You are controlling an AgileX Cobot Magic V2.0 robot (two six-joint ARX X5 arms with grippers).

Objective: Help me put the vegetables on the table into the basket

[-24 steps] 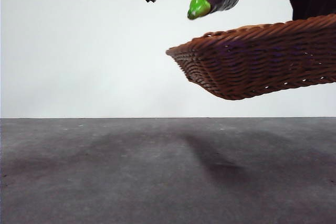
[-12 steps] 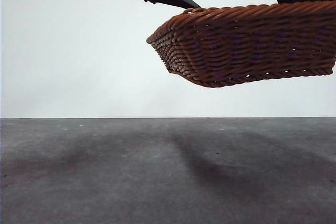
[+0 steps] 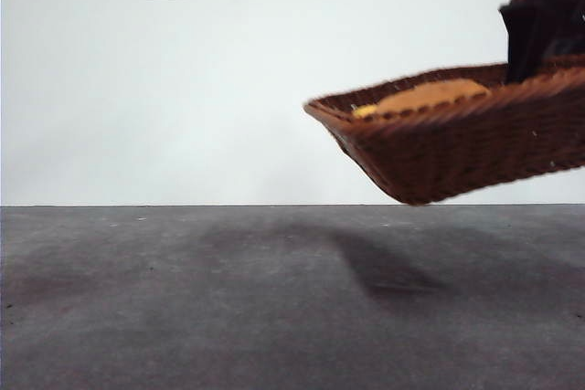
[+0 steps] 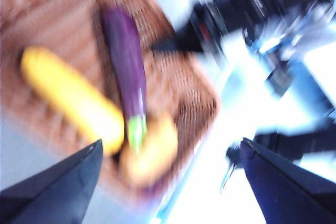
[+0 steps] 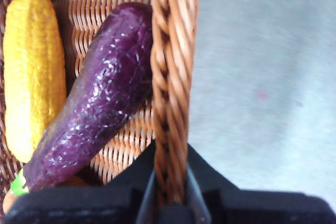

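Since the earlier frame the basket tilts; right tool clamps its stiff braided rim above the counter. Left tool gapes. Eggplant, corn inside roll loose.

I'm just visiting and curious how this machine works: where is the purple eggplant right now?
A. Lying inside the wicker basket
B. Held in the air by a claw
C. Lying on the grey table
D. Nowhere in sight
A. The right wrist view shows the purple eggplant lying on the woven floor of the basket, beside the yellow corn, while the right gripper clamps the basket's braided rim.
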